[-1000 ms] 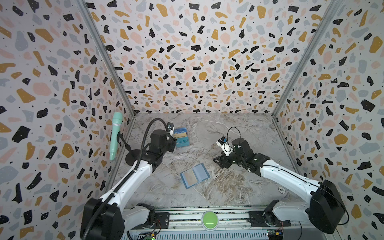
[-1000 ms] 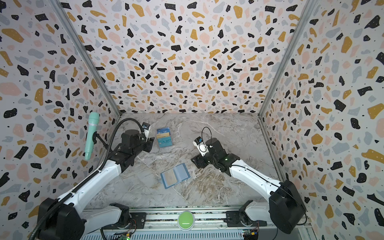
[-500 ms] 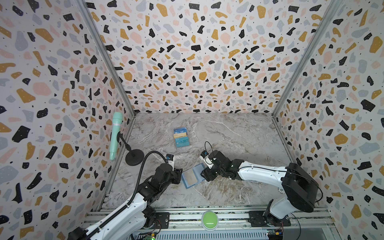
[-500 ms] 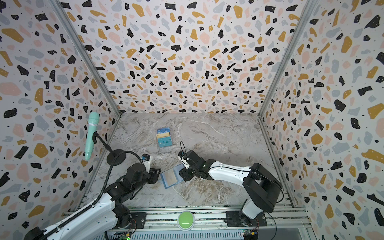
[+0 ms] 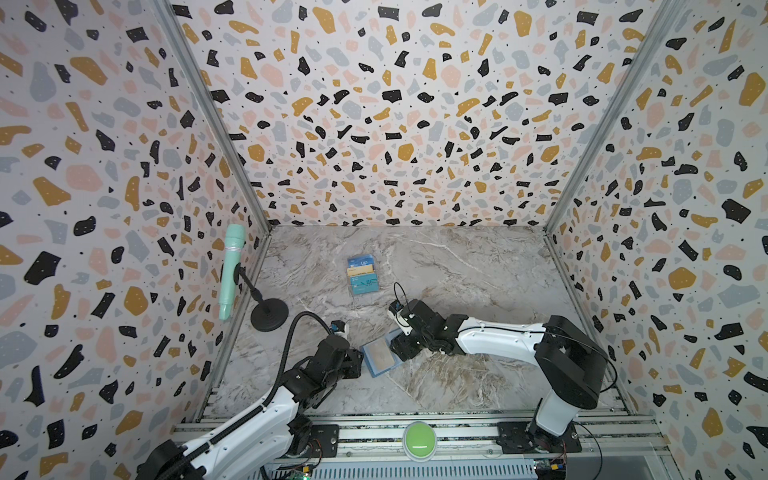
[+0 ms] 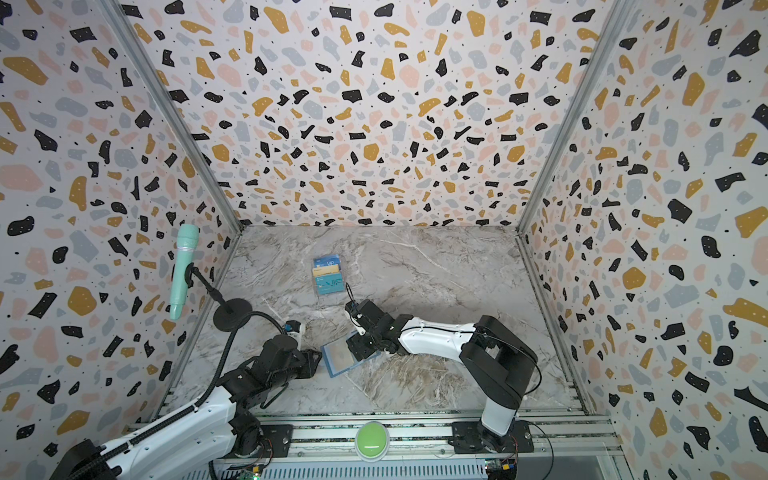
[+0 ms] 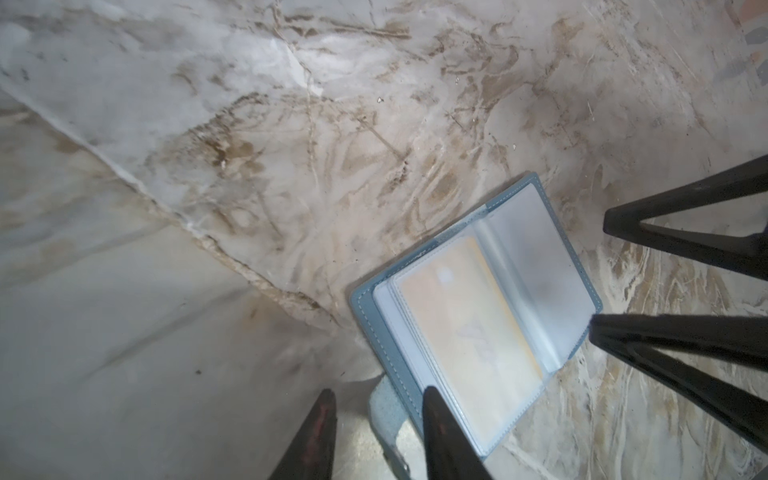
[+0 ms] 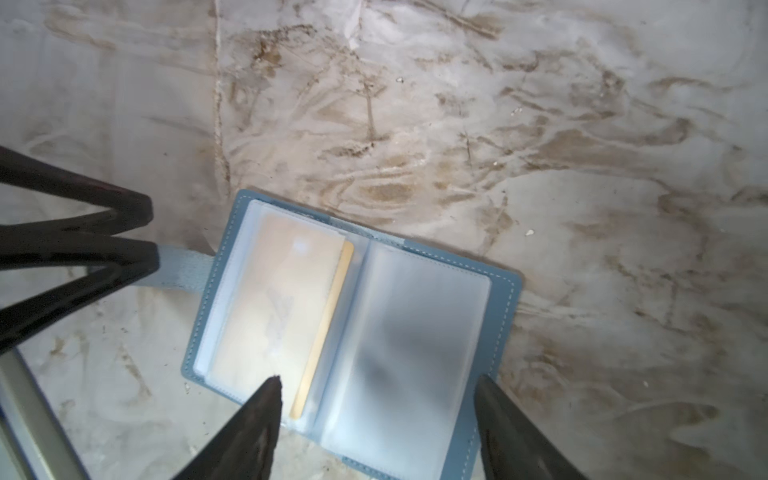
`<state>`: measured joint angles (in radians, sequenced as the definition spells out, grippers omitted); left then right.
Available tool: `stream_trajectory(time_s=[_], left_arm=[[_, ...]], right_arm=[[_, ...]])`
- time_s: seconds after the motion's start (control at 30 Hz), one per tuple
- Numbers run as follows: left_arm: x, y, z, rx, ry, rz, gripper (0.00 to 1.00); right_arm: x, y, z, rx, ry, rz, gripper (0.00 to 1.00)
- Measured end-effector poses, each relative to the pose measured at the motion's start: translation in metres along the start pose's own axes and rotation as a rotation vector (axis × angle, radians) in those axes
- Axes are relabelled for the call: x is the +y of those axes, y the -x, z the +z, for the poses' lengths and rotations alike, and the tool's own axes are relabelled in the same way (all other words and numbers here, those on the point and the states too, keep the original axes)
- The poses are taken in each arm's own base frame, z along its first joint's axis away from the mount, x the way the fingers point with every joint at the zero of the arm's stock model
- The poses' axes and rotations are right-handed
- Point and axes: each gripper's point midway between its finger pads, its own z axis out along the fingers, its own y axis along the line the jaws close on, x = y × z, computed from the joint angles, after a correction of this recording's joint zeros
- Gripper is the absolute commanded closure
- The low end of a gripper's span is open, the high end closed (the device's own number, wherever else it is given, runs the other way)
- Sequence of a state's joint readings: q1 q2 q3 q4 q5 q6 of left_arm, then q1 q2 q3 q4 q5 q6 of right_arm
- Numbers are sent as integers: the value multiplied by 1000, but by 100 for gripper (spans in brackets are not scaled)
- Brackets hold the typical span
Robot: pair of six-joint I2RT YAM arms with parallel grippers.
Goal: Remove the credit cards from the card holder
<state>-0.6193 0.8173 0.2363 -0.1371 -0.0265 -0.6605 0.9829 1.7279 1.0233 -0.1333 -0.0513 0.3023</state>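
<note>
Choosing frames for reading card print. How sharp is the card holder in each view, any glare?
Left wrist view: card holder soft, golden card's mark faint through frosted plastic. Right wrist view: equally hazy, dark blotch on empty sleeve. Both top views: evenly lit, no glare, print too small.

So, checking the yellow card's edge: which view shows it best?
Right wrist view: the card shows a bare yellow edge beside its sleeve in the open holder. Left wrist view shows it smaller; in both top views the card is a tan patch.
</note>
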Motion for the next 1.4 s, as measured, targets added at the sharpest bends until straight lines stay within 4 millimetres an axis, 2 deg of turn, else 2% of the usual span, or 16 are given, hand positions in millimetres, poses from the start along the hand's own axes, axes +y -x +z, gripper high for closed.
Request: stream_trajectory(time_s=[0.2,0.3,0.67,0.77,0.9,1.07,1.17,1.4], left_arm=[[-2,-16,8,84,-15,-8,84],[-7,-18,11,98,-39,-12,88],[-29,2,23,37,-123,-44,92],[-31,6,28,25,-126,-54,92],[-34,17,29,-21,-131,-62,92],[-37,27,29,-61,-140,-70,81],[-38,27,29,-62,-142,-69,79],[-36,26,24,-77,-152,-61,72]], right_arm=[[-6,-4,2,17,-25,4,27],[-9,-4,2,16,-28,12,30],[-32,-10,1,25,-49,89,29],[-32,-10,1,24,-49,97,29],[-27,-9,1,20,-49,105,29],[-9,8,2,-9,-39,95,26],[1,18,7,-22,-38,91,27],[0,4,24,27,-69,99,29]])
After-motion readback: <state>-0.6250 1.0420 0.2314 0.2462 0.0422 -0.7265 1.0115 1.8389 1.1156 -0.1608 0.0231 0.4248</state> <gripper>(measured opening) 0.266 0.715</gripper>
